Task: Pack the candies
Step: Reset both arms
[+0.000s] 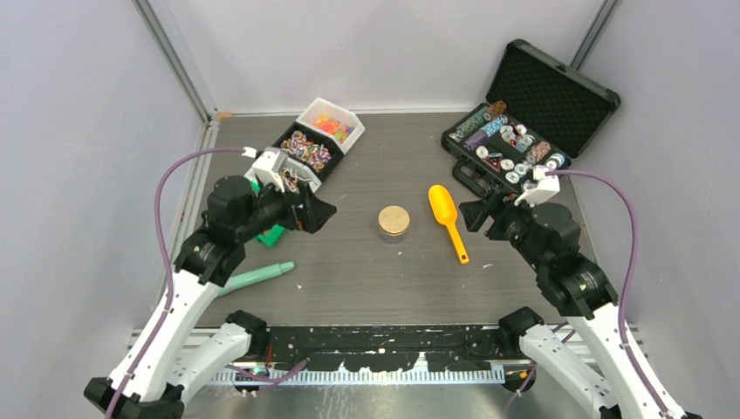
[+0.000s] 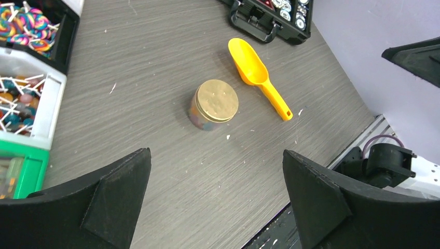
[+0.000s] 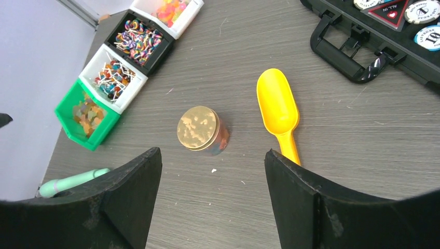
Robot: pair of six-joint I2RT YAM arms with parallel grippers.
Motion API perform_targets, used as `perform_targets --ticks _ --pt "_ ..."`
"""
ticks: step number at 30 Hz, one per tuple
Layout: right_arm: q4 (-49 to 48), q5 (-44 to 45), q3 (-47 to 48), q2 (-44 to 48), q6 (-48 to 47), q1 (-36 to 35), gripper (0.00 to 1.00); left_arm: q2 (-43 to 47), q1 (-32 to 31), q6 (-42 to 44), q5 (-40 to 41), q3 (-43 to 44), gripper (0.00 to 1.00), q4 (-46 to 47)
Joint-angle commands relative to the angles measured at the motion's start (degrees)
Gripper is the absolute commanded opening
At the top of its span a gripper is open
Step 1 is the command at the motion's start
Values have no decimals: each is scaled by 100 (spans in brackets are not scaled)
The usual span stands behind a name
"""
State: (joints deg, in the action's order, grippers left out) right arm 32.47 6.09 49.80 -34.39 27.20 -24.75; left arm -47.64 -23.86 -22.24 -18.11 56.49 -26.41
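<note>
Lab cell — grey wall panels (image 1: 78, 105), work table (image 1: 366, 271)

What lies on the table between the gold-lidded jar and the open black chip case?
Only the orange scoop, its bowl toward the case, lying apart from the jar; the top view shows it best.

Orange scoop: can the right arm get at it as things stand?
Probably yes. The right gripper is open and empty, and the orange scoop lies flat in the open just ahead of it, handle end nearest. The gold-lidded jar sits apart to one side, the poker chip case behind; neither blocks it.
</note>
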Motion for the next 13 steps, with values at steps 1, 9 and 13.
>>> perform_targets --ticks 1,9,13 --pt "21 -62 -49 163 231 2 77 444 4 27 379 -262 100 -95" --pt "20 -69 -1 170 235 3 77 569 4 48 561 -273 100 -209" --pt "23 3 21 117 216 6 77 581 8 110 682 -304 100 -240"
